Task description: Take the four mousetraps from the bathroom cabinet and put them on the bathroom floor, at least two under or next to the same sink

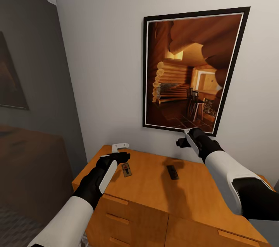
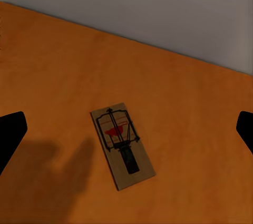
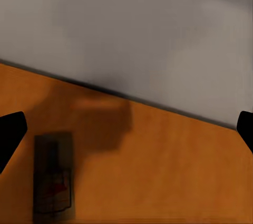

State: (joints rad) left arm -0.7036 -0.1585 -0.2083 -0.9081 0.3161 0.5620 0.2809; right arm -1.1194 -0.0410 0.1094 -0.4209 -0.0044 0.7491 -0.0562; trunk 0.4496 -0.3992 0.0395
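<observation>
Pale grey walls meet in a corner behind a low orange-brown wooden cabinet with a smooth flat top and drawer fronts below. On the wall above it hangs a black-framed picture of a log-cabin interior. A darker grey panel covers the wall at the left.

Two mousetraps lie flat on the cabinet top, well apart from each other. The lighter mousetrap sits toward the left side, just beside the left gripper. The left wrist view looks straight down on this trap, a small wooden board with dark wire parts and a red mark, lying between the two widely spread black fingertips; the gripper is released and holds nothing.

The second mousetrap lies near the middle of the top, in shadow and darker. The right gripper hangs above the back of the cabinet near the picture's lower edge. In the right wrist view its fingertips are also spread wide and empty, with the shadowed trap below them.
</observation>
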